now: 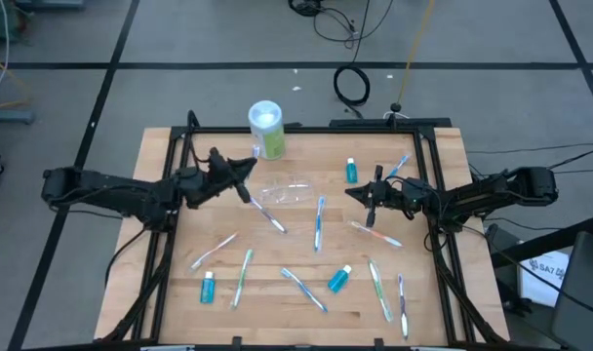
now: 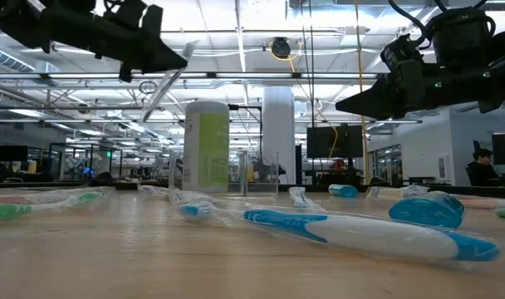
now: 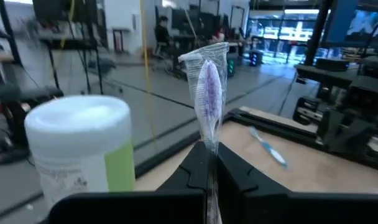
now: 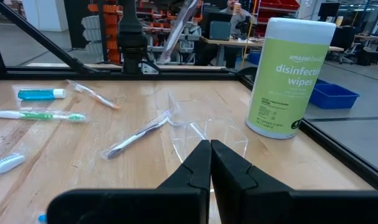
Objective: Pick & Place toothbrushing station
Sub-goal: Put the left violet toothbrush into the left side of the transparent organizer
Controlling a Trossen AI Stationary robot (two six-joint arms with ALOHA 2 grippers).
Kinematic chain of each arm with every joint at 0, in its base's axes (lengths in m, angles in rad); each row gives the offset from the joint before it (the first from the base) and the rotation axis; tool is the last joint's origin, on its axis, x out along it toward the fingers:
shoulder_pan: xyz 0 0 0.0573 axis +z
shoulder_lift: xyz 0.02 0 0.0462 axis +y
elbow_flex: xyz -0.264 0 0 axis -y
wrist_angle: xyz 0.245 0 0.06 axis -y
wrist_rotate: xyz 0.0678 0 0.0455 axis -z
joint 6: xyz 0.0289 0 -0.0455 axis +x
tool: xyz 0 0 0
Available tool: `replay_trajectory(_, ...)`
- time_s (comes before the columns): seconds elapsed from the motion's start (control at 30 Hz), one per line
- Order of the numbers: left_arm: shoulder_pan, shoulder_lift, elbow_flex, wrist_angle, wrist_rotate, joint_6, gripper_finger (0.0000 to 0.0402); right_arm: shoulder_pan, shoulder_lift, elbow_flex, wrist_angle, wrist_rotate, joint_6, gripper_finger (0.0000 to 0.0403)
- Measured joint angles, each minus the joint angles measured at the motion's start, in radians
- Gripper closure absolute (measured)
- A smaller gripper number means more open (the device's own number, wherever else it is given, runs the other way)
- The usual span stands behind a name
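My left gripper (image 1: 246, 168) is above the table between the green-and-white canister (image 1: 265, 129) and the clear plastic container (image 1: 287, 190). It is shut on a wrapped toothbrush with purple bristles (image 3: 209, 87). My right gripper (image 1: 353, 192) is shut and empty, raised off the table right of the container, which lies on the wood (image 4: 201, 127). Several toothbrushes lie flat on the table, one beside the container (image 1: 269, 216). Three teal tubes lie at the far right (image 1: 351, 171), the near left (image 1: 208, 288) and the near middle (image 1: 339, 279). My left gripper pinches the wrapped toothbrush between its two fingers, on the stem just below the bristle head (image 3: 212, 146). The head sticks out past the fingertips. In the low view the brush (image 2: 163, 87) slants down from the gripper, lifted clear of the table.
The canister stands upright at the far middle (image 4: 288, 78). A dark frame runs along the table's edges (image 1: 443, 244). More toothbrushes lie near the right edge (image 1: 379, 288) and the near left (image 1: 240, 278). People sit at desks in the room beyond.
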Motion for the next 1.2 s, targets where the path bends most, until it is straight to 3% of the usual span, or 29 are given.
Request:
replay_trajectory(0.2,-0.015,0.212,0.000,0.311,-0.006,0.111,0.0398,0.000,0.000,0.000,0.000,0.000,0.000,0.0398)
replay_trajectory(0.53,-0.011,0.473,0.000,0.619,0.021,0.159,0.0398,0.000,0.000,0.000,0.001,0.000,-0.011,0.0399)
replay_trajectory(1.2,0.042,0.671,0.000,0.625,-0.015,0.035,0.0395,0.000,0.000,0.000,0.034,0.000,-0.056,0.0399)
